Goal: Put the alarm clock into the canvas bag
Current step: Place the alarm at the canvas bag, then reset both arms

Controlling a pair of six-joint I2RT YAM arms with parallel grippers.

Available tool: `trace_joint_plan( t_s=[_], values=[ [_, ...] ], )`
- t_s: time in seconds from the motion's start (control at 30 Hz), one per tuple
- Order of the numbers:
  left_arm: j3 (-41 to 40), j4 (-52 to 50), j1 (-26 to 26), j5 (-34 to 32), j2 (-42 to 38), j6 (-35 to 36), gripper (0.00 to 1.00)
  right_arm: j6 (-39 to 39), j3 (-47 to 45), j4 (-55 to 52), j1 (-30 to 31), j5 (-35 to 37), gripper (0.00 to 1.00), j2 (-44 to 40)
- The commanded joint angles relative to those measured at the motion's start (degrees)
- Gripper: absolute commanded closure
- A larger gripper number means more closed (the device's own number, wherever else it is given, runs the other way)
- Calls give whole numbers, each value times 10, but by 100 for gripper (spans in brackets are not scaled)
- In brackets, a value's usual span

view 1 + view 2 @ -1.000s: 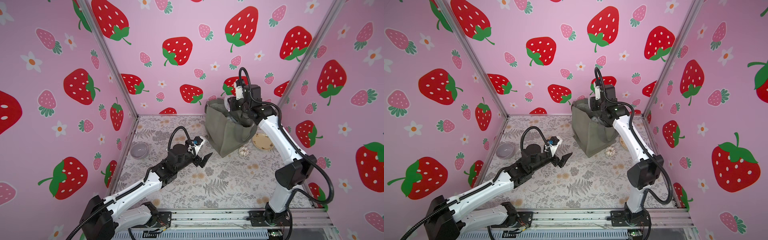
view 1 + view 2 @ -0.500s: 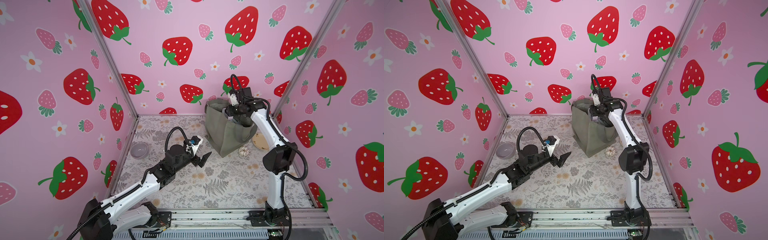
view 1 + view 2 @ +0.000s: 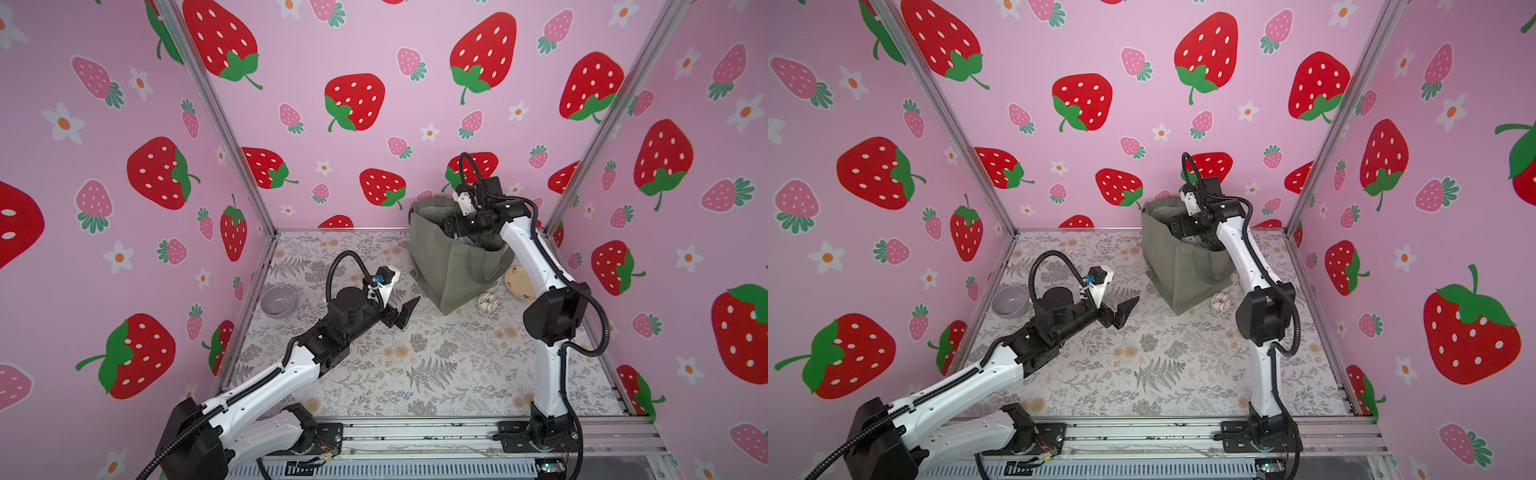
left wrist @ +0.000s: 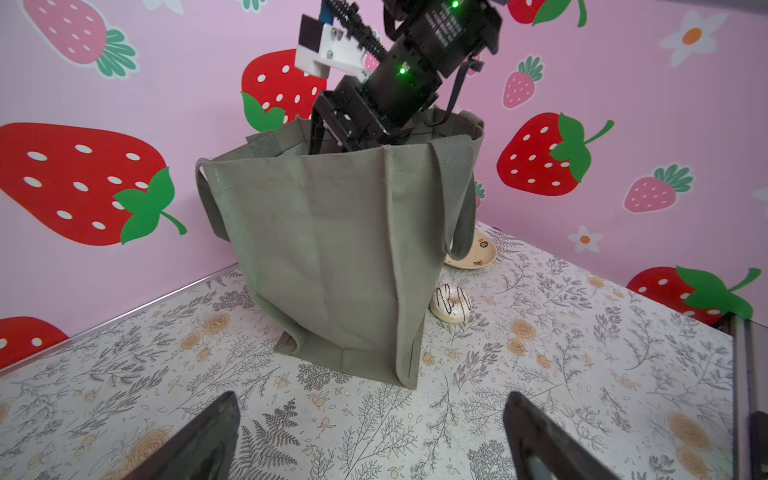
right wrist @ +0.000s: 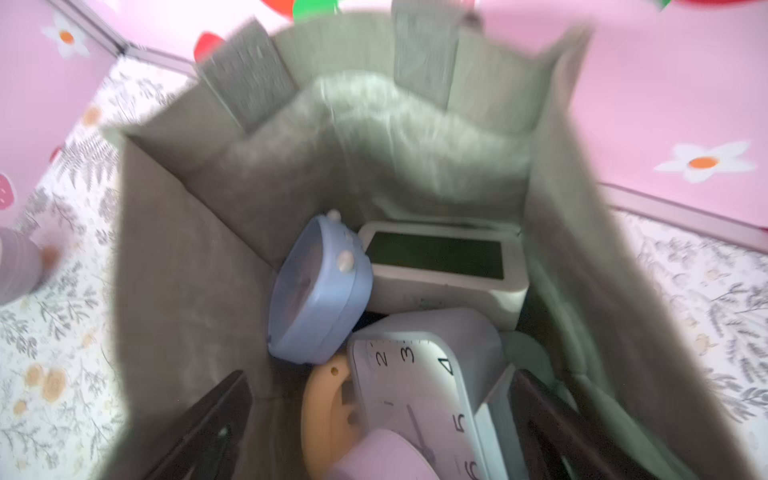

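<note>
Canvas bag: we see the grey-green canvas bag (image 3: 449, 266) (image 3: 1183, 270) standing upright near the back of the bench (image 3: 436, 365). Its mouth is open and a loop handle hangs down its side in the left wrist view (image 4: 332, 249).
Alarm clock: the pale square alarm clock (image 5: 415, 395) lies inside the bag, dial up with its numerals showing, on top of the other things there.
Right hand: we find the right hand (image 5: 380, 376) reaching down through the bag's mouth. Its fingers (image 5: 216, 424) are spread wide on either side of the square clock, and as far as we can tell neither presses it.
Other contents: a blue round alarm clock (image 5: 320, 299) leans by the bag's wall (image 5: 187, 270), touching a white digital clock (image 5: 436, 266) with a dark screen. An orange thing (image 5: 328, 411) and a pink thing (image 5: 374, 461) are too blurred for us to name.
Left hand: the left hand (image 3: 409, 311) (image 3: 1128, 311) (image 4: 372, 401) hovers over the bench, apart from the bag, fingers spread with nothing between them.
Doughnut: an iced doughnut (image 3: 488, 301) (image 4: 451, 303) sits just beside the bag's foot.
Plate: a cream plate (image 3: 519, 282) (image 4: 478, 253) lies beyond the doughnut, partly hidden by the bag.
Bowl: a lilac bowl (image 3: 278, 301) (image 3: 1011, 301) rests by the left wall, well apart from the bag.
</note>
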Motion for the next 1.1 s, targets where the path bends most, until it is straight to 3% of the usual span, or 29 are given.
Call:
trace_joint_plan(
  t_s=[0.0, 0.1, 0.3, 0.47, 0.6, 0.73, 1.07],
  values=[
    [-4, 17, 7, -47, -20, -20, 0, 16, 12, 34, -8, 20, 0, -97],
    [-21, 22, 8, -100, -47, -33, 0, 33, -142, 133, -15, 65, 0, -225],
    [-71, 16, 34, -183, -97, -36, 1, 64, -635, 497, -51, 175, 0, -569],
    [-114, 39, 83, -270, -103, -54, 1, 34, -867, 604, -110, 199, 0, -728],
    [-140, 73, 115, -335, -42, -18, 1, -13, -1023, 694, -125, 203, 0, -760],
    [-152, 111, 159, -320, 44, 22, 1, -47, -1173, 881, -130, 185, 0, -740],
    [-202, 211, 229, -275, 118, 24, 1, -55, -1223, 1101, -143, 164, 0, -494]
  ],
)
